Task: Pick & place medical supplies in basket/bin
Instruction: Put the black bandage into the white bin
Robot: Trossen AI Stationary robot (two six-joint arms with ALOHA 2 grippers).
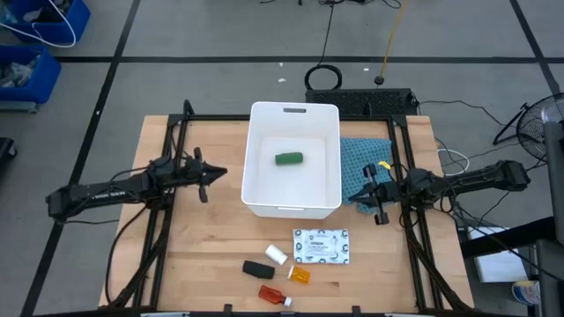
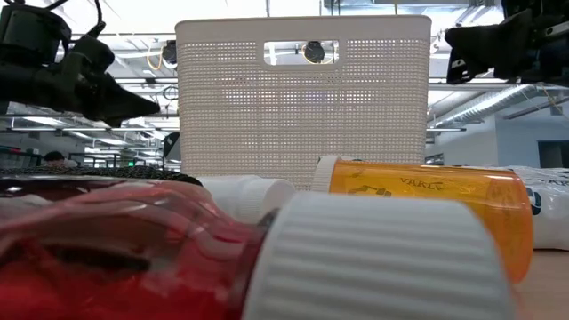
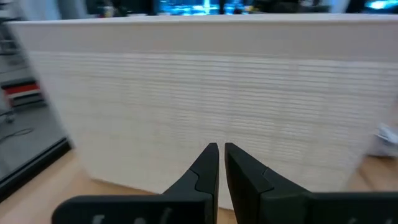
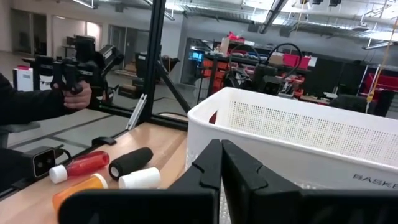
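Hovering clenched and empty, left gripper (image 1: 204,176) sits just beside the basket (image 1: 261,158), right gripper (image 1: 377,189) likewise over the teal cloth (image 1: 363,157); both probably between picks. Green oblong (image 1: 288,158) lies inside. Near the bench's front edge wait packet (image 1: 321,246), white cylinder (image 1: 277,254), black oblong (image 1: 256,268), orange vial (image 2: 427,203), red bottle (image 1: 274,295). Right wrist view alone shows a person's hand (image 4: 76,94).

I see bright, even overhead light; the red bottle (image 2: 107,249) blurs up close, the basket (image 3: 205,106) motion-smeared.

In the low view the red bottle (image 2: 116,249) is blurred and cut off, partly hiding the black oblong; the tub (image 2: 302,98) hides its contents.
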